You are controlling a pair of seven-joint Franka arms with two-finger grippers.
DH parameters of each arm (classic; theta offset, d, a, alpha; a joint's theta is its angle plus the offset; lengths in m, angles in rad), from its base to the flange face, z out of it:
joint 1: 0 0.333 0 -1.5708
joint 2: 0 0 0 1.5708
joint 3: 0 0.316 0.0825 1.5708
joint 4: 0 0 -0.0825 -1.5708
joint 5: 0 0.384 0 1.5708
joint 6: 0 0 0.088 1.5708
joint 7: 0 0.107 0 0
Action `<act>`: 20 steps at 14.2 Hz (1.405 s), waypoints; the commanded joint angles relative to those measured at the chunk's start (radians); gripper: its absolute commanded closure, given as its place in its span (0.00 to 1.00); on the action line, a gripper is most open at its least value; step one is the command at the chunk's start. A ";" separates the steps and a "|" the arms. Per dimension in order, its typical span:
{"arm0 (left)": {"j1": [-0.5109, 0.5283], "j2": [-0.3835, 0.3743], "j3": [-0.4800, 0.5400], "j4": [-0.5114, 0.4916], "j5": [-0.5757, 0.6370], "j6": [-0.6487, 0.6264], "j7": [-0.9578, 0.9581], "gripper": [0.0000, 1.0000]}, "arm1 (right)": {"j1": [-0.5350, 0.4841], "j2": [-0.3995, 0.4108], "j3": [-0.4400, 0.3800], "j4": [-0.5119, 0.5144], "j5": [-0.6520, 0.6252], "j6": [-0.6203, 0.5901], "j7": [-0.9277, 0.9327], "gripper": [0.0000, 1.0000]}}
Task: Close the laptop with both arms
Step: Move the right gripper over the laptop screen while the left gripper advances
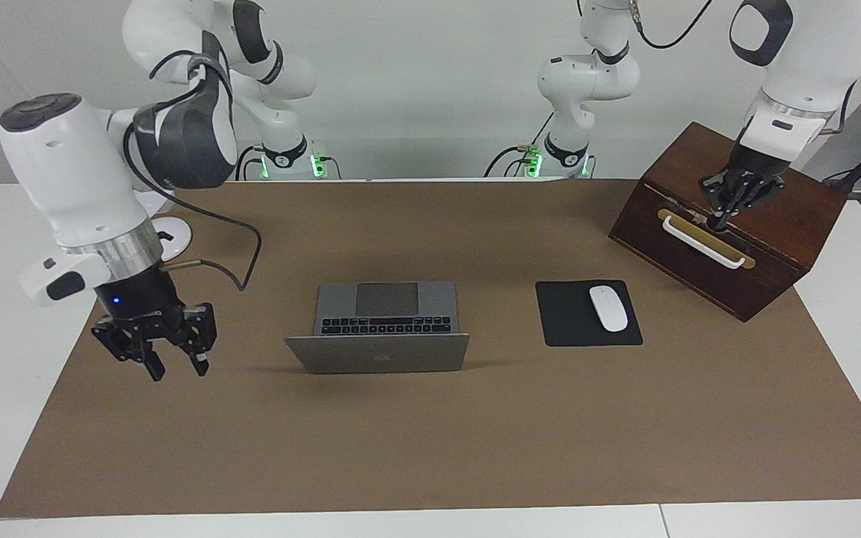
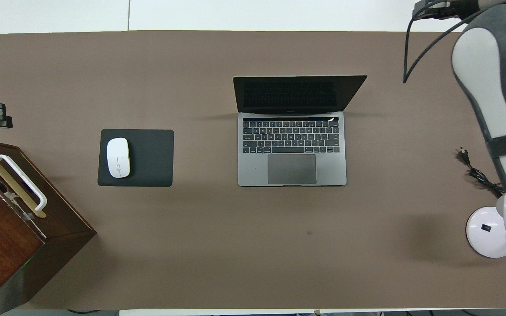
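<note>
The silver-grey laptop (image 1: 378, 353) stands open in the middle of the brown mat, its lid upright with the logo side away from the robots. Its dark screen, black keys and trackpad show in the overhead view (image 2: 292, 149). My right gripper (image 1: 176, 366) hangs open and empty above the mat, beside the laptop toward the right arm's end of the table, level with the lid and apart from it. My left gripper (image 1: 726, 213) is over the wooden box (image 1: 729, 224) by its white handle (image 1: 699, 240).
A black mouse pad (image 1: 572, 317) with a white mouse (image 1: 608, 308) lies between the laptop and the box. A white round lamp base (image 2: 490, 232) and a black cable (image 2: 477, 173) lie at the right arm's end. The right arm's links (image 2: 499, 109) cover that end from above.
</note>
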 commanded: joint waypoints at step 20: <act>-0.310 -0.189 -0.019 -0.553 -0.042 0.773 -0.065 1.00 | 0.296 0.127 -0.015 0.095 -0.139 0.070 0.299 1.00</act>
